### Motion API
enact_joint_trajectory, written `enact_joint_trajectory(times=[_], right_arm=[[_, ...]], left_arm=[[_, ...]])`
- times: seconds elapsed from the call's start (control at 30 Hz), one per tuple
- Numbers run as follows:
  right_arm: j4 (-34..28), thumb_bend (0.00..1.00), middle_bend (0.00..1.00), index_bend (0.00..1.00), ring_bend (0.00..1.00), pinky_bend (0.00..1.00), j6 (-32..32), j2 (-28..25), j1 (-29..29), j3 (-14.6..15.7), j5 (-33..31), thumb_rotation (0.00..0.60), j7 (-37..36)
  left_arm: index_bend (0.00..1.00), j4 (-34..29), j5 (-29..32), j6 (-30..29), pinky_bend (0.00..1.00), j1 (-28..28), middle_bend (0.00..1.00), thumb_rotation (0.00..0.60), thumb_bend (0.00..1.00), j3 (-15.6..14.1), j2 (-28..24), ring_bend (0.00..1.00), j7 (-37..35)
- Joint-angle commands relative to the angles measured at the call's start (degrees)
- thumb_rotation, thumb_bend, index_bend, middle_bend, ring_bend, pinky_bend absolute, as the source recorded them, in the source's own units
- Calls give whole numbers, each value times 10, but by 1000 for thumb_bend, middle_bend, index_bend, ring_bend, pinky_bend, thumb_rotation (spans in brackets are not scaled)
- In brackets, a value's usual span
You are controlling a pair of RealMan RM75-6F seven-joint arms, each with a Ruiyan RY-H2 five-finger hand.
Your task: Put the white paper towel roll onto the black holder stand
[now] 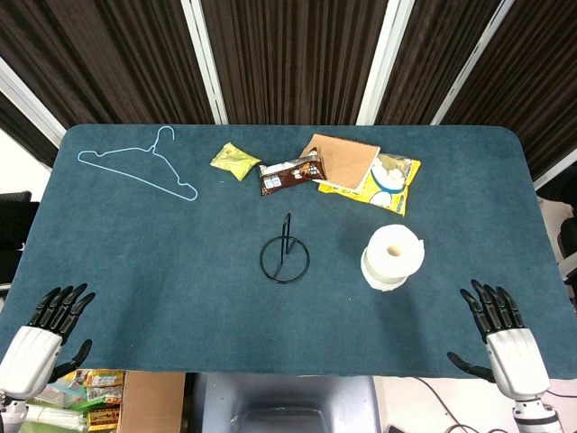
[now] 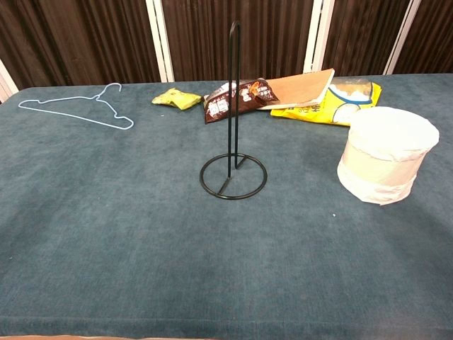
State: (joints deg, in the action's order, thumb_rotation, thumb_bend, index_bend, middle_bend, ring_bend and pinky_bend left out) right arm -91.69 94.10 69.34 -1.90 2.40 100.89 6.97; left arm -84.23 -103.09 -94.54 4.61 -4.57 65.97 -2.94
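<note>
The white paper towel roll [image 1: 392, 256] [image 2: 386, 163] stands on end on the blue table, right of centre. The black wire holder stand [image 1: 285, 253] [image 2: 233, 134] is upright at the table's middle, about a hand's width left of the roll, its post bare. My left hand [image 1: 47, 330] hovers above the near left corner with fingers spread and nothing in it. At the near right edge my right hand [image 1: 499, 332] is likewise spread and empty. Neither hand shows in the chest view.
Along the back lie a light blue wire hanger [image 1: 135, 168] [image 2: 76, 107], a small yellow-green packet [image 1: 234, 161], a brown snack bar wrapper [image 1: 290, 174], a brown notebook [image 1: 341, 158] and a yellow snack bag [image 1: 389, 183]. Dark curtains hang behind the table.
</note>
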Motion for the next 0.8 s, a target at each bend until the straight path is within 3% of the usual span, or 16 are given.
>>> enact_joint_trajectory(times=[0.03, 0.2, 0.3, 0.4, 0.57, 0.8], right_arm=[[2, 203, 0, 0, 0, 0, -2, 2, 1, -1, 0, 600, 0], [10, 203, 0, 0, 0, 0, -7, 4, 11, -6, 1, 600, -17], [15, 197, 0, 0, 0, 0, -31, 8, 30, -29, -28, 600, -25], [0, 162, 0, 0, 0, 0, -102, 0, 62, -63, -104, 600, -23], [-12, 112, 0, 0, 0, 0, -256, -33, 140, -99, -190, 600, -88], [14, 96, 0, 0, 0, 0, -349, -18, 215, -141, -260, 600, -78]], left_arm=[[0, 2, 0, -4, 79, -2, 5, 600, 435, 0, -1, 0, -3], [0, 4, -2, -7, 79, -1, 5, 600, 435, 2, -1, 0, -11], [0, 1, -4, -5, 79, 2, 5, 600, 434, 3, 1, 0, -10], [0, -2, -3, 2, 79, 5, 5, 600, 434, 3, 2, 0, -7], [0, 2, -7, -9, 79, 0, 5, 600, 408, 1, 0, 0, -14], [0, 4, -3, -22, 79, -10, 4, 600, 395, 1, 0, 0, -14]])
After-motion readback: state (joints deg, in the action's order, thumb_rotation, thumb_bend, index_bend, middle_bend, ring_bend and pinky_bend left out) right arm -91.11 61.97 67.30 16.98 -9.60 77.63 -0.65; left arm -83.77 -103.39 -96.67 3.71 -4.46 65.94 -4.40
